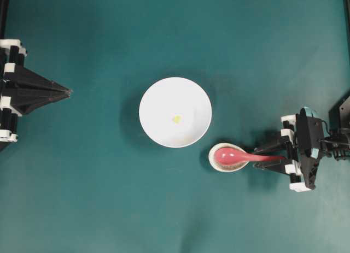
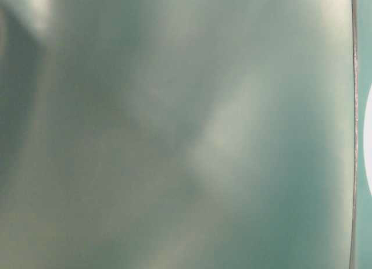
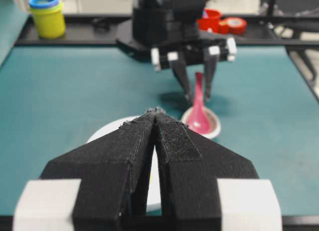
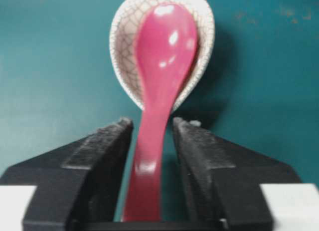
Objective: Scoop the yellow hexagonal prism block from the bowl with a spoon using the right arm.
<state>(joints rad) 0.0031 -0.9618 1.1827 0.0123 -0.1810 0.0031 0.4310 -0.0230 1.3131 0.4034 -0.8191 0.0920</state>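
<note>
A blurred grey-green surface fills the frame, with a thin dark line at right.

The left tool sits at the left edge of the desk, well back from the middle, pointing level toward the centre. Its two black fingers are pressed together, tips meeting in a point.

The right arm reaches in from the right edge, teal-capped wrist up, its tool angled down toward the desk. The fingers stand apart, one on either side of the spoon handle, with a slim gap showing between each pad and the handle.
</note>
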